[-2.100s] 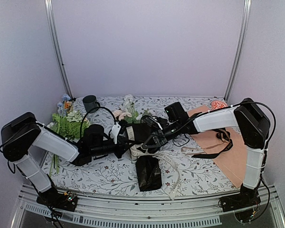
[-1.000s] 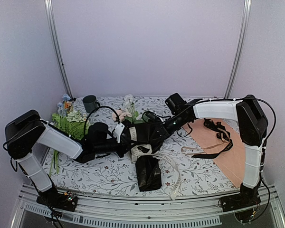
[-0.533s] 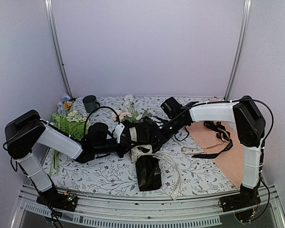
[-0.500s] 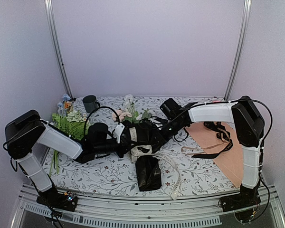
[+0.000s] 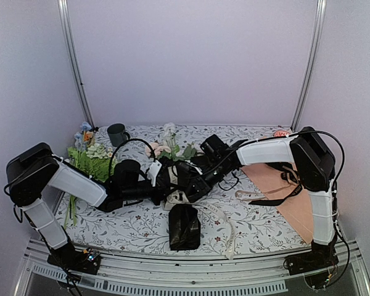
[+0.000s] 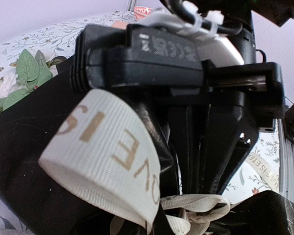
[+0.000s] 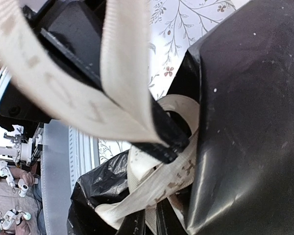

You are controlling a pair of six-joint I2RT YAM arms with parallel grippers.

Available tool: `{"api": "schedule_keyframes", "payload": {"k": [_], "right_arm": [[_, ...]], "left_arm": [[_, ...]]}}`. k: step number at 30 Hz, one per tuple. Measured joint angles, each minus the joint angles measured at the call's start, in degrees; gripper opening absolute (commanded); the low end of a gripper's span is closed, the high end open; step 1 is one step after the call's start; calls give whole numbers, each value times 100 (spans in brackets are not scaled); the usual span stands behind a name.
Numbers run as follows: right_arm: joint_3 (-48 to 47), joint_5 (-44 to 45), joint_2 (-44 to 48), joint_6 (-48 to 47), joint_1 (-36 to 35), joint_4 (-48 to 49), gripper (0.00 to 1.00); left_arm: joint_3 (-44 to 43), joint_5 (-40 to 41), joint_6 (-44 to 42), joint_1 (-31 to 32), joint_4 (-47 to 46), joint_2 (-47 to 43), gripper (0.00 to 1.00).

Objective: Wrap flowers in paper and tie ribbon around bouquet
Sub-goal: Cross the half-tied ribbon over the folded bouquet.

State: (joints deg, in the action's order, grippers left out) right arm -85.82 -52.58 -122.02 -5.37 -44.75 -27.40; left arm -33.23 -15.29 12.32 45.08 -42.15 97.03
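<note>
The bouquet (image 5: pixel 186 219) lies on the flower-patterned table (image 5: pixel 259 225), near its middle, between the two arms. The black paper (image 5: pixel 184 232) is wrapped round the stems, with its narrow end pointed toward the near edge. The pink and white flowers (image 5: pixel 170 147) and their green leaves project from the far end.

The left arm (image 5: pixel 80 185) is extended low across the table to the middle of the bouquet. The left jaws are fully closed. What is gripped between them cannot be told, because they are hidden among paper and ribbon.

The right arm (image 5: pixel 265 150) is extended from the opposite side to the same place. In the right wrist view, the cream ribbon (image 7: pixel 122 68) is draped over one black finger (image 7: pixel 152 122). The right jaws are slightly parted, but it cannot be told whether the ribbon is gripped.

In the left wrist view, a loop of the lettered ribbon (image 6: pixel 103 156) hangs in front of the paper (image 6: pixel 24 161). A free end of the ribbon (image 5: pixel 225 223) trails toward the near edge.

A peach sheet (image 5: pixel 296 206) with a black strap (image 5: pixel 277 198) lies at the right. A dark cup (image 5: pixel 118 133) and a mixed bunch (image 5: pixel 89 157) are placed at the far left.
</note>
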Motion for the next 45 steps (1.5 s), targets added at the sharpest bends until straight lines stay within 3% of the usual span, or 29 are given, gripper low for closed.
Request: {"api": "schedule_keyframes", "payload": {"k": [14,18,23,27,32,35,41,45], "right_arm": [[74,-219,-153,756,0,1364,13],[105,-225,-212,833,0,1572,13],[160,-295,-297,905,0,1714,13],[184,-485,-387,918,2,1779,13],[190,-769,-420,905,0,1801,13],[190,-848,-431,898,0,1814,15],[190,-925,-476,894,0,1849,18],[188,-925,-492,898,0,1853,18]], "left_arm": [[20,-59,129,-92,-24,0,1],[48,-55,240,-181,-28,0,30],[90,39,590,-404,20,-7,55],[221,68,850,-514,179,-227,70],[354,155,922,-562,409,-879,78],[376,245,848,-577,498,-1270,69],[758,398,654,-577,723,-2168,11],[1095,468,640,-435,1071,-2529,4]]}}
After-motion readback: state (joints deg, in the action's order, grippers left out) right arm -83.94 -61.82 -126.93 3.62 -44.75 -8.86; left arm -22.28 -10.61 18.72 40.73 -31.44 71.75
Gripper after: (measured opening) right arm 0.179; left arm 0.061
